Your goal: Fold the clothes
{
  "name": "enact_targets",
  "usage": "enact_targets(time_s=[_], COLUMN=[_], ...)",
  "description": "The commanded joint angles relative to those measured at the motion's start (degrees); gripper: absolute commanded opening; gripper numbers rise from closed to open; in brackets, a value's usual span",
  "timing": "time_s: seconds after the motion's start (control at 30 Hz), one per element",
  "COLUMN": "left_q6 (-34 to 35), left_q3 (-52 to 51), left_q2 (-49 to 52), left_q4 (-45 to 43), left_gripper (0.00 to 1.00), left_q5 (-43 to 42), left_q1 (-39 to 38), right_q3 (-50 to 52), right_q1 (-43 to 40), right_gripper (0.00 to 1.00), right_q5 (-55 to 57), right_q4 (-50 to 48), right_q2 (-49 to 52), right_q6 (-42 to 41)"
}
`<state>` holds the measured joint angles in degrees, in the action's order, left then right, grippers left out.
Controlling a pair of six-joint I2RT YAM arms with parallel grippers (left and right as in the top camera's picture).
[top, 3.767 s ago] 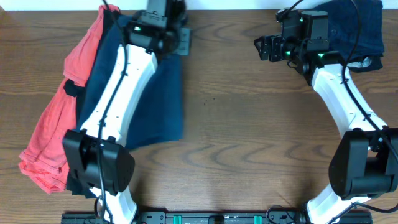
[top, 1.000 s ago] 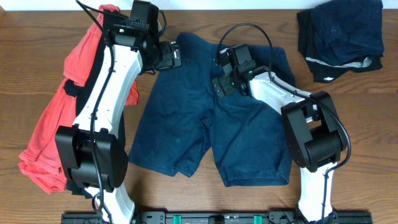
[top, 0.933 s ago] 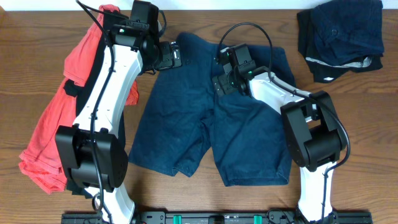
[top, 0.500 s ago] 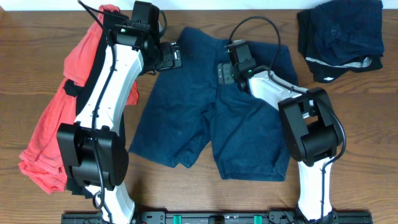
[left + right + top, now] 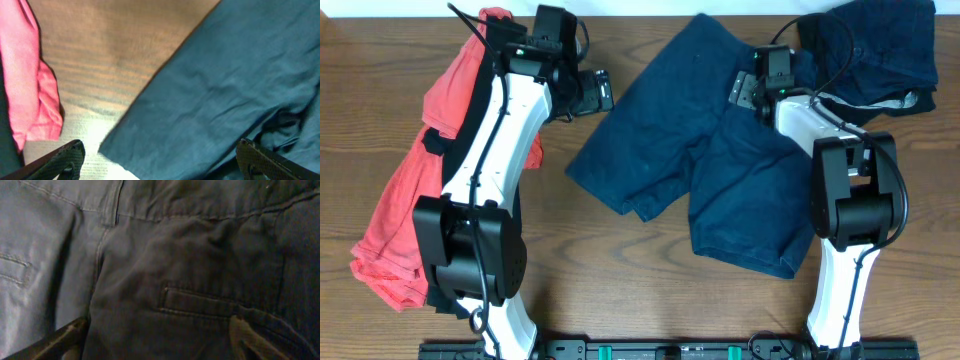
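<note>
The navy-blue shorts (image 5: 720, 170) lie spread and rumpled across the middle and right of the table. My right gripper (image 5: 745, 92) sits low on their waist part, jaws wide apart; its wrist view shows a seamed pocket (image 5: 200, 305) between the fingers (image 5: 157, 342), nothing pinched. My left gripper (image 5: 600, 92) hangs open just left of the shorts. Its wrist view shows a leg edge (image 5: 200, 100) and bare wood between its tips (image 5: 162, 165). A coral-red shirt (image 5: 400, 200) lies at the left, with a black garment (image 5: 472, 95) beside it under my left arm.
A dark navy folded pile with grey trim (image 5: 865, 50) sits at the back right corner, close behind my right arm. Bare wood (image 5: 620, 280) shows along the front of the table and between the red shirt and the shorts.
The shorts have slid right and toward the far edge, along with my right gripper, which travelled from the table's middle to the right. My left gripper has come down and opened.
</note>
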<state>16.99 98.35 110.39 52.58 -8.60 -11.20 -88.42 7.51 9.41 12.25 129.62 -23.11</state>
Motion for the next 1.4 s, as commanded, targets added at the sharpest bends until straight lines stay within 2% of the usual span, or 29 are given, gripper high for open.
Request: enact_targets(time_s=[0.0,0.17,0.27,0.4,0.53,0.67,0.77,0.93,1.1,1.37], left_q6=[1.3,0.6,-2.2,-7.6,-13.2,-23.1,-27.4,-30.2,-32.4,-32.3], left_q3=[-2.8,-6.9,-9.6,-13.2,-16.8,-19.9,-21.7,-22.9,-23.1,-23.2], left_q2=[1.0,1.0,1.0,1.0,1.0,1.0,1.0,1.2,1.2,1.4], left_q4=[0.3,0.2,-0.6,-2.8,-5.2,-7.6,-9.9,-13.8,-14.9,-15.2], left_gripper=[0.98,0.98,0.97,0.91,0.9,0.9,0.9,0.88,0.77,0.77], left_q5=[0.2,-0.9,-0.9,-0.9,-0.8,-0.8,-0.8,-0.8,-0.8,-0.8], left_q1=[0.0,0.0,0.0,0.0,0.0,0.0,0.0,0.3,0.3,0.8], right_q3=[-3.8,-13.1,-17.6,-20.7,-20.9,-20.9,-20.9,-20.9,-20.9,-20.9], right_q1=[-0.1,1.7,2.7,3.7,4.2,4.1,4.1,4.1,4.1,4.1], right_gripper=[0.96,0.99,0.99,0.99,0.99,0.99,0.99,0.93,0.9,0.89], right_q5=[-4.6,-12.0,-15.5,-16.4,-16.4,-16.3,-16.3,-16.3,-16.3,-16.3], right_q4=[5.3,14.8,19.6,23.5,24.8,25.6,26.5,27.4,27.6,27.8], right_q2=[3.1,1.0,-0.6,-3.3,-6.2,-7.6,-7.8,-7.8,-7.8,-7.8], right_q6=[1.6,7.9,11.7,13.8,14.8,16.2,16.6,16.6,16.5,16.5])
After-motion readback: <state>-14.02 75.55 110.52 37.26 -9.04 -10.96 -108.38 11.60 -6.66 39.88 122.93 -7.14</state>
